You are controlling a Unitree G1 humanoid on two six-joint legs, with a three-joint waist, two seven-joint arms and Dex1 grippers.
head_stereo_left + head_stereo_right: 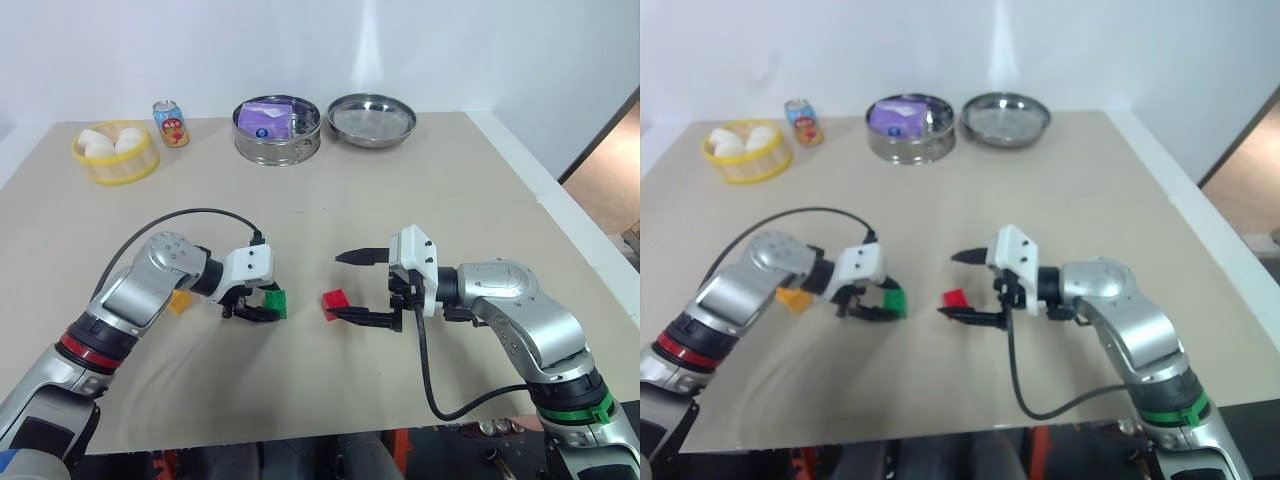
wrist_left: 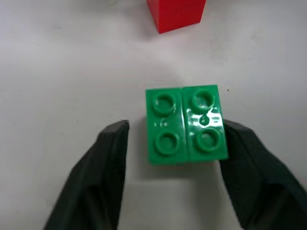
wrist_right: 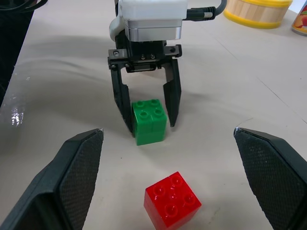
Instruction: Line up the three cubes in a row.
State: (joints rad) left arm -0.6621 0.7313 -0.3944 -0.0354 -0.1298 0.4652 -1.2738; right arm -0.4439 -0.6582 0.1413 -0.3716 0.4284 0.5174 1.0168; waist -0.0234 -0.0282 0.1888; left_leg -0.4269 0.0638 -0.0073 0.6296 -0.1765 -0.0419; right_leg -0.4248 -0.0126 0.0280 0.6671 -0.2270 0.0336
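The green cube [image 1: 277, 301] rests on the table with my left gripper [image 3: 149, 128] straddling it. The jaws stand open; one finger [image 2: 249, 163] looks to touch the cube's side and the other stands a little off it. The red cube [image 1: 336, 301] lies on the table just to the right, between the widely open fingers of my right gripper [image 1: 336, 287], nearer the lower finger and untouched. Left of the green cube, the yellow-orange cube [image 1: 180, 300] is partly hidden behind my left forearm.
Along the table's far edge stand a yellow basket of white buns [image 1: 115, 152], a small drink can [image 1: 171, 123], a steel pan holding a purple packet [image 1: 277, 130] and a steel dish [image 1: 371, 118]. The table's right edge [image 1: 560, 215] runs close to my right arm.
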